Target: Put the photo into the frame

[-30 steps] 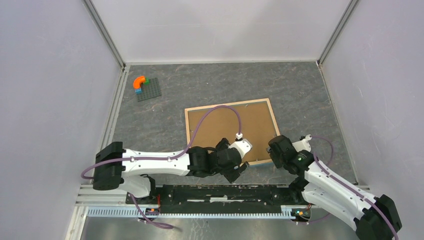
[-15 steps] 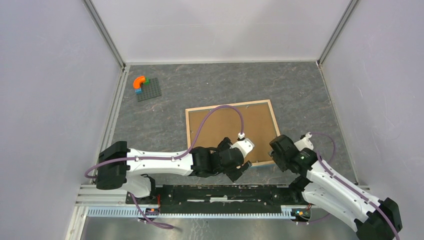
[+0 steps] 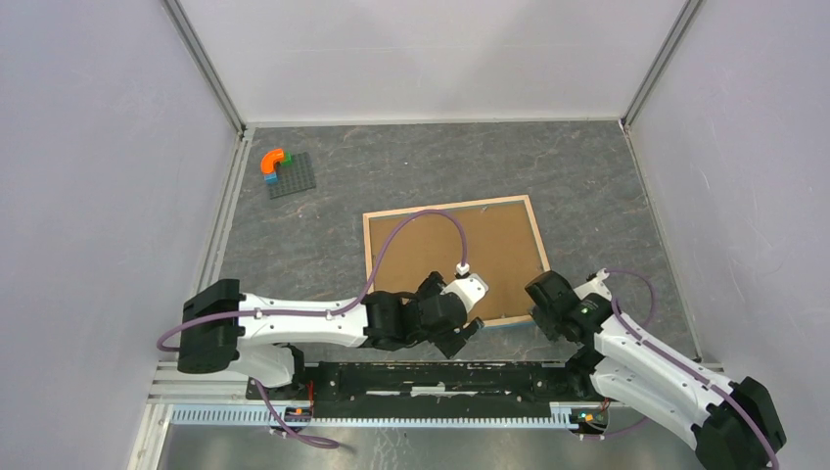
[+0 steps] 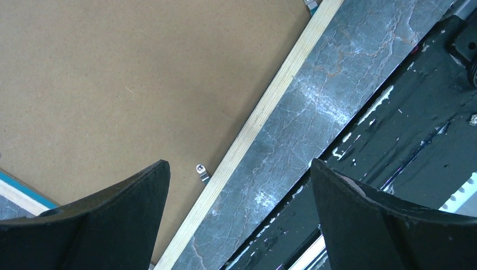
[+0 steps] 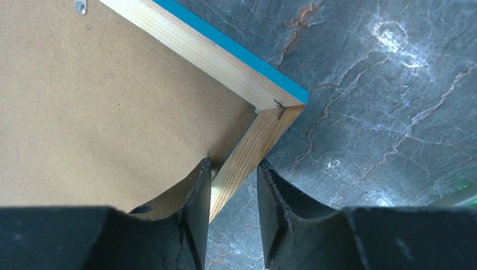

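We see the frame [image 3: 445, 208] lying flat on the grey table [image 3: 411, 162], with its brown board [image 3: 494, 250] facing up. The left gripper [image 3: 468, 334] is at the near edge of the frame, and the right gripper [image 3: 540, 299] is at its near right corner. Well apart, at the far left, an orange brick [image 3: 273, 159] stands on a grey plate [image 3: 293, 177].

1. frame [image 5: 225, 70]: pale bare wood, visible grain, matt; outer edge smooth bright blue.
2. backing board [image 4: 112, 73]: brown fibreboard, matt, finely flecked.
3. clip [image 4: 201, 171]: small, shiny metal.
4. surface [image 5: 382, 112]: dark grey marble look, veined, slight sheen.
5. left pincer [image 4: 239, 169], right pincer [image 5: 233, 166]: black plastic, matt.
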`<act>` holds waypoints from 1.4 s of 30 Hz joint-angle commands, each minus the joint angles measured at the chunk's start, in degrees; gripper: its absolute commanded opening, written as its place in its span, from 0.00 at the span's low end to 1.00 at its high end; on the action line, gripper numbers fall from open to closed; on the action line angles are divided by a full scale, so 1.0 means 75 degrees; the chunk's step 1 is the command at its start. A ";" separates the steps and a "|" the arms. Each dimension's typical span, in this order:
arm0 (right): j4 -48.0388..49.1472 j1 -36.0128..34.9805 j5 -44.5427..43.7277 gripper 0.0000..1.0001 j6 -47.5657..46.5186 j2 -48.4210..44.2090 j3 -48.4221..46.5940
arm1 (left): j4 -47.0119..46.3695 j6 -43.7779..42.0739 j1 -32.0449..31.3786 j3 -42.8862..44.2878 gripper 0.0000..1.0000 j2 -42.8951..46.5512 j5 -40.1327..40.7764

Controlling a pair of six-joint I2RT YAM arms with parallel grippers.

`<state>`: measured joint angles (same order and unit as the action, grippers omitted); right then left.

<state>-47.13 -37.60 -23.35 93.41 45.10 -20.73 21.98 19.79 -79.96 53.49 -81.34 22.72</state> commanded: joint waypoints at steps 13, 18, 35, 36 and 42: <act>-0.0107 -0.0009 0.0742 0.00 0.0121 0.0762 -0.1087 | -0.1240 -0.0840 -0.0397 -0.0240 1.00 -0.0241 0.0393; -0.0264 -0.0013 0.0879 0.00 0.0491 0.0759 -0.1524 | -0.1180 -0.0602 -0.1070 -0.0069 1.00 -0.0697 0.1065; -0.1144 0.0005 0.0857 0.00 0.1191 0.0896 -0.3138 | 0.2055 0.0438 -0.1813 0.1941 0.91 -0.3717 0.5494; -0.1179 -0.0010 0.0841 0.00 0.1206 0.0895 -0.3180 | 0.2244 0.0496 -0.1824 0.2070 0.85 -0.3874 0.5743; -0.1336 -0.0010 0.0701 0.00 0.1263 0.0758 -0.3361 | 0.2992 0.0730 -0.1844 0.2277 0.58 -0.4021 0.6594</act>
<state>-58.50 -37.50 -16.38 99.79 52.45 -41.47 38.09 21.19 -93.67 68.49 -111.77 61.73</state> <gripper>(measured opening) 0.061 0.648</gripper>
